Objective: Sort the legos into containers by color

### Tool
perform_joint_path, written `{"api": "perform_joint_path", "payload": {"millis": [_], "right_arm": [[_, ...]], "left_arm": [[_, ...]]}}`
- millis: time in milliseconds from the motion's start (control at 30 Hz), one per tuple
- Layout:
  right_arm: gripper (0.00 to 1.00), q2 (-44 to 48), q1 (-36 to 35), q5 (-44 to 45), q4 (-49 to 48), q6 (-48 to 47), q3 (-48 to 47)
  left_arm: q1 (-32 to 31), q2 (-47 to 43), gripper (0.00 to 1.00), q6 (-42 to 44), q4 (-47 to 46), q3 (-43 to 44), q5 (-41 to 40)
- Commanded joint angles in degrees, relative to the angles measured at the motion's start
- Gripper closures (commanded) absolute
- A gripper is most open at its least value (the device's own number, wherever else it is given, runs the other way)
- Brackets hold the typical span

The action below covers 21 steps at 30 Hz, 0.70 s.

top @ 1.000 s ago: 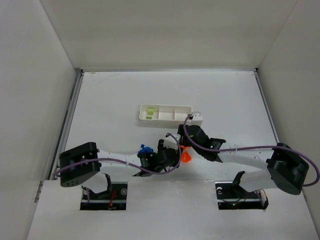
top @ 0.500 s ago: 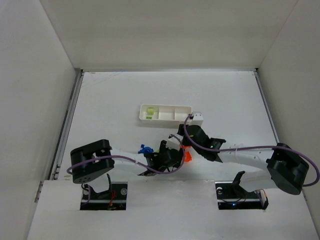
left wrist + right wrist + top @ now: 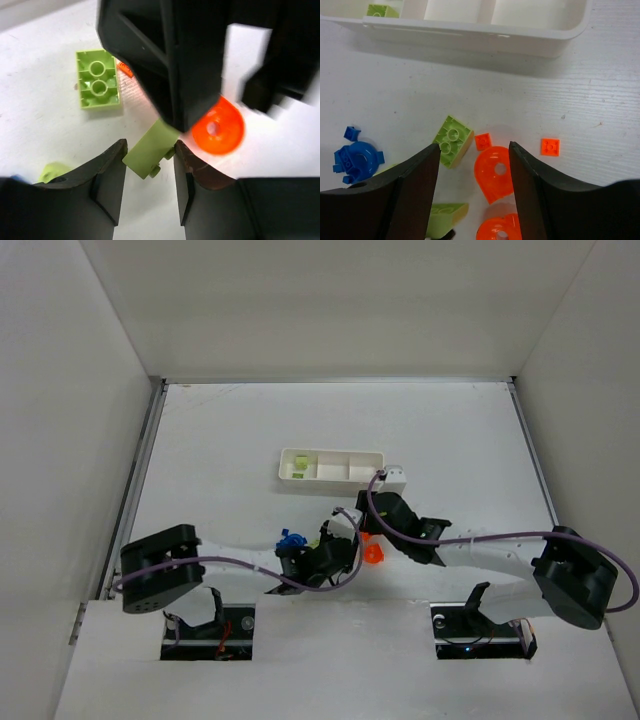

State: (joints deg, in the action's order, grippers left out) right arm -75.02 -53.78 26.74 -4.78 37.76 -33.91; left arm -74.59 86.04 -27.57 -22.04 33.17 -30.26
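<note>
My left gripper (image 3: 150, 148) is shut on a small light green brick (image 3: 147, 156), which sits tilted between the fingertips just above the table. More legos lie around it: a green brick (image 3: 97, 86), an orange round piece (image 3: 218, 127) and a green bit (image 3: 55, 171). My right gripper (image 3: 475, 148) is open above an orange teardrop piece (image 3: 495, 172), close over the left one. Nearby are a green brick (image 3: 452, 140), two tiny orange tiles (image 3: 482, 141) and a blue piece (image 3: 357, 157). The white tray (image 3: 330, 453) holds a green brick (image 3: 382, 10) in its left compartment.
Both grippers crowd together over the lego pile (image 3: 345, 545) in front of the tray. The right gripper's black body (image 3: 170, 55) hangs directly over the left fingers. White walls enclose the table on three sides.
The left arm's elbow swung right half a second ago and has come back left. Its gripper stays at the pile. The right arm has barely moved.
</note>
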Motion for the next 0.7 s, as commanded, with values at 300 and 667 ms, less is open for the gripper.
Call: {"api": "perform_joint_path", "payload": {"millis": [300, 667], "right_arm": [[0.44, -10.83, -0.32, -3.19, -3.84, -1.11, -8.01], [0.43, -17.52, -0.93, -3.19, -3.66, 0.56, -10.82]], "left_arm": [[3.96, -35.15, 0.81, -1.52, 12.28, -8.56, -3.66], [26.89, -32.01, 0.79, -4.24, 10.54, -1.18, 4.23]]}}
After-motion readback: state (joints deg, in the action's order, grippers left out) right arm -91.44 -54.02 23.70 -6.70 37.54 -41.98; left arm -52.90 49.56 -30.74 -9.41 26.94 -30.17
